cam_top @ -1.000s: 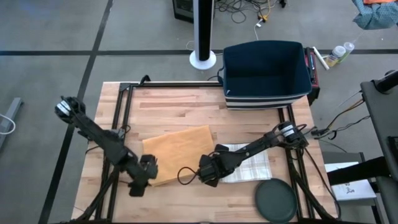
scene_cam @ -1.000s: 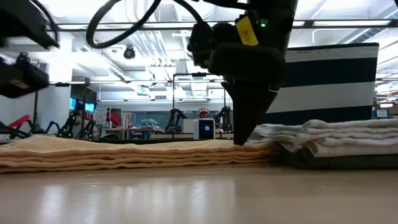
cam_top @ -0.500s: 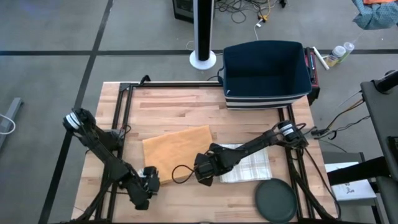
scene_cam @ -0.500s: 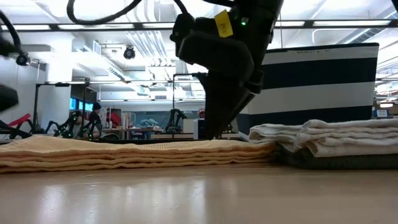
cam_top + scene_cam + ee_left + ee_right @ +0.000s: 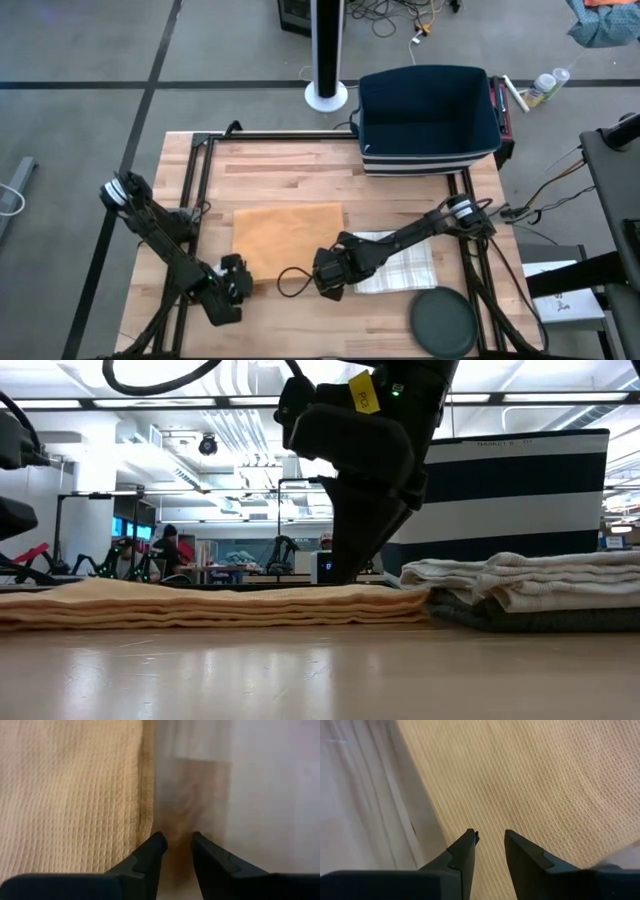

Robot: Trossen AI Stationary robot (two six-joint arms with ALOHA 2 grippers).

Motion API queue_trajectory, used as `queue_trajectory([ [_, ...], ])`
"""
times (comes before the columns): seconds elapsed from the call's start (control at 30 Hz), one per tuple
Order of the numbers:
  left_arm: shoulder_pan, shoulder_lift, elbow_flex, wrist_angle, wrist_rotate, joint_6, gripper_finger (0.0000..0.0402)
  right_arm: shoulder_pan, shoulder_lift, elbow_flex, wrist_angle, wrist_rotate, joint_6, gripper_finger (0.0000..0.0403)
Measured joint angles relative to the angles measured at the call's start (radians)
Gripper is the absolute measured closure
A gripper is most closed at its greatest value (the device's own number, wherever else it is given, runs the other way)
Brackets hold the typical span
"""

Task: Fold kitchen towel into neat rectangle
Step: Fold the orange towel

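Towel (image 5: 288, 238) lies folded mid-table, tan and flat — left gripper (image 5: 232, 283) just off its near-left corner, jaws narrowly apart on nothing; right gripper (image 5: 331, 277) at its near-right edge, likewise narrow and empty. A careless drag could rumple the layers. Checked cloth pile (image 5: 405, 265), dark disc (image 5: 443, 322) and navy bin (image 5: 428, 120) crowd the right.

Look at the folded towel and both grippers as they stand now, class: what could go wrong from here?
1. The right gripper stands slightly open over the yellow towel near its edge; lifting carelessly might drag the top layer and undo the fold.
2. The left gripper, slightly open over bare table just beside the towel's edge, may snag that edge and skew the rectangle.
3. The plaid towel lies close beside the yellow one; the right arm could disturb it.
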Motion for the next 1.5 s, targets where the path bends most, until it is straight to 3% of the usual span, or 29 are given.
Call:
queue_trajectory([
  [0.3,0.000,-0.080,-0.077,-0.187,-0.032,-0.192,0.0287,0.012,0.000,-0.002,-0.057,-0.003,0.000,0.0290],
  [0.53,-0.002,-0.223,-0.130,-0.327,-0.042,-0.344,0.0289,0.017,0.000,-0.002,-0.072,-0.005,-0.008,0.0282],
  [0.63,-0.007,-0.285,-0.130,-0.280,-0.091,-0.370,0.0292,0.019,-0.008,-0.002,-0.100,-0.004,-0.043,0.0284],
  [0.77,-0.012,-0.320,-0.127,-0.013,-0.227,-0.260,0.0296,-0.002,-0.025,-0.002,-0.183,-0.002,-0.074,0.0295],
  [0.93,0.010,-0.255,-0.126,0.229,-0.347,-0.125,0.0299,-0.068,-0.079,-0.003,-0.236,0.012,-0.152,0.0317],
  [1.17,0.093,-0.077,-0.126,0.361,-0.431,-0.104,0.0299,-0.205,-0.084,-0.011,-0.161,-0.149,-0.266,0.0396],
  [1.3,0.134,0.007,-0.125,0.422,-0.443,-0.101,0.0299,-0.255,-0.071,-0.051,-0.058,-0.233,-0.289,0.0397],
  [1.5,0.168,0.120,-0.125,0.425,-0.419,-0.135,0.0299,-0.315,-0.026,-0.101,-0.053,-0.235,-0.307,0.0401],
])
